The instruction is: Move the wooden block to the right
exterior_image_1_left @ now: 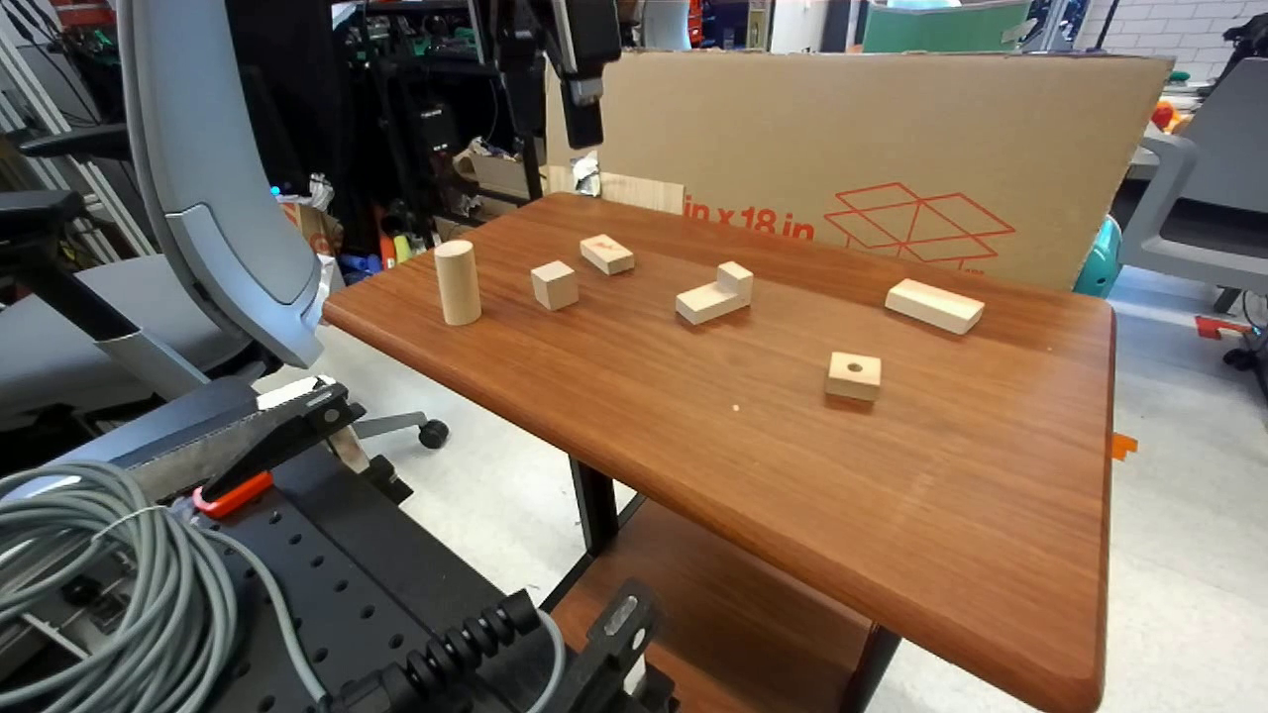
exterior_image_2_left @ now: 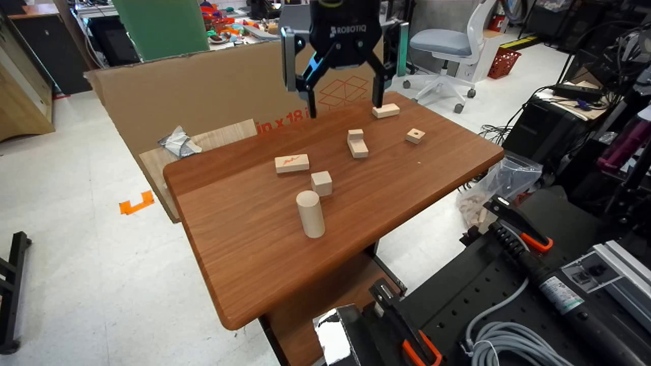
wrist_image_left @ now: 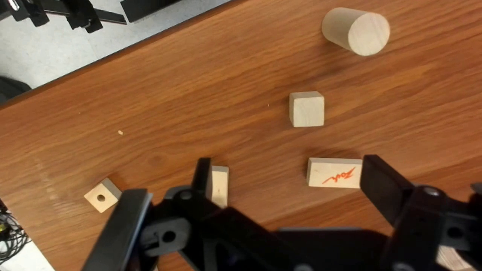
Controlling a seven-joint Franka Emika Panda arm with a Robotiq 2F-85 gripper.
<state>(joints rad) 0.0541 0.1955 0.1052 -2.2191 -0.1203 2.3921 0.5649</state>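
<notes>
We see the gripper (exterior_image_2_left: 345, 109) hanging high over the table (exterior_image_2_left: 229, 249), spread wide with nothing in its grasp, presumably so it can come down around the wooden cube (wrist_image_left: 308, 110). The cube sits flat on the table, between the cylinder (exterior_image_1_left: 459, 285) and the block with red writing (wrist_image_left: 335, 174), touching neither, so we judge two sides reachable. In both exterior views there is open room to its right, between the table's long edge (exterior_image_1_left: 693, 510) and the stepped piece (exterior_image_1_left: 713, 295); we would want a path down the middle of that strip
</notes>
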